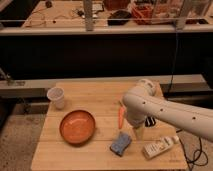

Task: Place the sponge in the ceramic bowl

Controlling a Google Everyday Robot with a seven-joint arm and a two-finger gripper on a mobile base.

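The sponge [120, 143], a small blue-grey pad, lies flat on the wooden table [100, 100] near its front edge. The ceramic bowl [77, 126], orange-brown and shallow, sits to the sponge's left with nothing in it. My white arm reaches in from the right, and the gripper [138, 133] hangs just right of the sponge and well above the tabletop. Nothing shows in its grasp.
An orange carrot [120, 117] lies just behind the sponge, partly covered by the arm. A white bottle [159, 147] lies at the front right. A small white cup [56, 97] stands at the back left. A black bar [150, 120] peeks out behind the arm.
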